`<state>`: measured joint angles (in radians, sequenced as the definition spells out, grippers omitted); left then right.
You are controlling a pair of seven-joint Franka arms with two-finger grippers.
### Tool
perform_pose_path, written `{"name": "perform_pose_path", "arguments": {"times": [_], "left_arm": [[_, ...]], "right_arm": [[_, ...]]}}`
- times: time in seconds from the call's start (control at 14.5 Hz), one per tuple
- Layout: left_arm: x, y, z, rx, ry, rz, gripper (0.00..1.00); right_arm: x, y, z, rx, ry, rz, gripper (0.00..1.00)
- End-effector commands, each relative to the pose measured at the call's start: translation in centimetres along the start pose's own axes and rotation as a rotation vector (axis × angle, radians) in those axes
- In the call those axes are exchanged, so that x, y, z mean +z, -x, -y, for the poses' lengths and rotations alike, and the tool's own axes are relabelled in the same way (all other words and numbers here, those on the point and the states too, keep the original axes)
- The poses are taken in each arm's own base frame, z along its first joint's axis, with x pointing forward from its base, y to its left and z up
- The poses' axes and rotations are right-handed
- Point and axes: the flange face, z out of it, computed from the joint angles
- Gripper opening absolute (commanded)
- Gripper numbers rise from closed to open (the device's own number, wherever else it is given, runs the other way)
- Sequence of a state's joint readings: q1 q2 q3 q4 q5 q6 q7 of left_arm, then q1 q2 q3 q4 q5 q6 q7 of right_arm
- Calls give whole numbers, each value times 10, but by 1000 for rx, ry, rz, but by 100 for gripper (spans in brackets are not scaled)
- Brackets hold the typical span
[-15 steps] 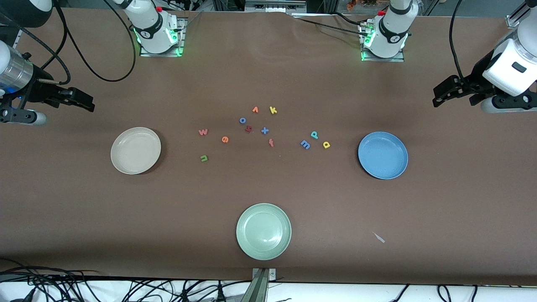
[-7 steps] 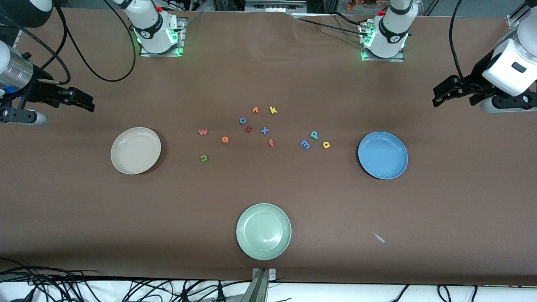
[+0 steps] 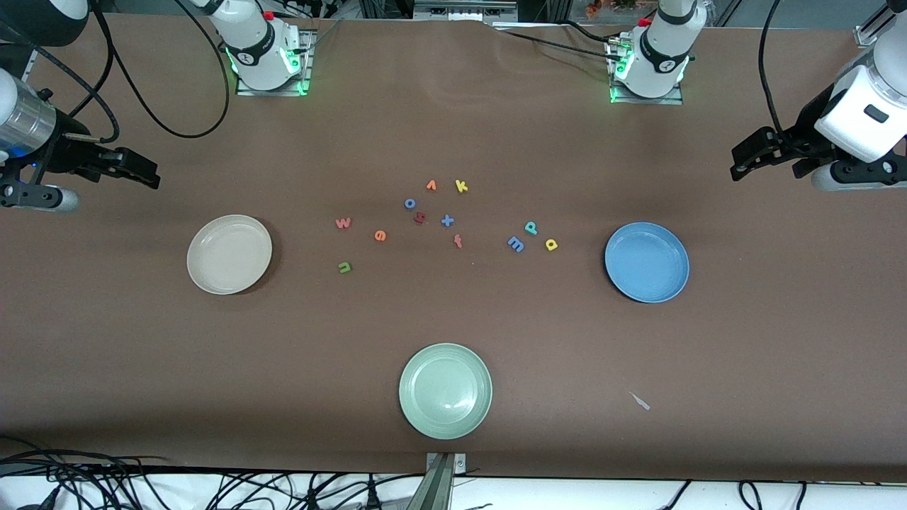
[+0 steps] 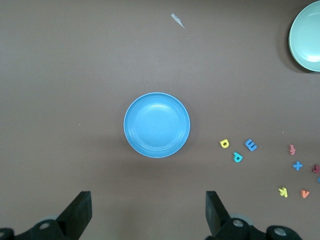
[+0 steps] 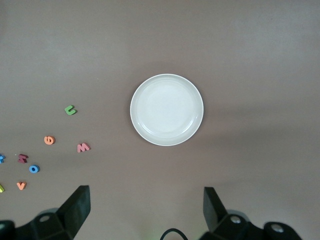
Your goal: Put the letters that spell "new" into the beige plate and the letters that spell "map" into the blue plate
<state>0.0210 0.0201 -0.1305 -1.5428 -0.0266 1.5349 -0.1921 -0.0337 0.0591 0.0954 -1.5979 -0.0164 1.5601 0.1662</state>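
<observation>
The beige plate (image 3: 229,254) lies toward the right arm's end of the table, with nothing on it. Between it and the table's middle lie the pinkish-red w (image 3: 343,223), the orange e (image 3: 380,236) and the green n (image 3: 344,267). The blue plate (image 3: 646,262), also bare, lies toward the left arm's end. Beside it lie the light blue m (image 3: 516,244), the teal p (image 3: 531,227) and the yellow a (image 3: 551,245). My right gripper (image 3: 150,176) hangs open over its end of the table, holding nothing. My left gripper (image 3: 738,164) hangs open over the other end, also holding nothing.
A pale green plate (image 3: 445,390) sits near the front edge. Other letters cluster mid-table: blue o (image 3: 409,203), orange v (image 3: 431,185), yellow k (image 3: 461,186), a dark red letter (image 3: 419,218), blue x (image 3: 447,220), red f (image 3: 458,241). A pale scrap (image 3: 640,401) lies nearer the front camera than the blue plate.
</observation>
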Motion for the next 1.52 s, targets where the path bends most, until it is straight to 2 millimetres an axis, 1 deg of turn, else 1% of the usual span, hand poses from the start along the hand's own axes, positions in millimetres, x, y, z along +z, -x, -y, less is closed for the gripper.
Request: {"name": "perform_pose_path", "arguments": {"times": [0.0,0.28,0.34,0.41,0.76,0.96,1.45], "left_arm": [[-7,1,-3,14,24,4,100],[-7,1,-5,11,25,1,100],[-7,2,-12,23,22,-2,100],[-8,2,-14,30,17,-6,100],[-7,1,-8,34,2,-8,100],[-7,-1,1,20,-1,-7,100],[-7,-2,2,15,-2,-12,100]], "right_arm": [[-1,4,1,-16,-18,-5,100],[-2,4,0,-16,-16,-7,100],[-2,4,0,-16,-16,-7,100],[-2,4,0,-16,-16,-7,100],[-1,4,0,-16,-16,-5,100],[-2,5,0,-14,-16,-7,100],[-2,5,0,-16,-16,-7,100]]}}
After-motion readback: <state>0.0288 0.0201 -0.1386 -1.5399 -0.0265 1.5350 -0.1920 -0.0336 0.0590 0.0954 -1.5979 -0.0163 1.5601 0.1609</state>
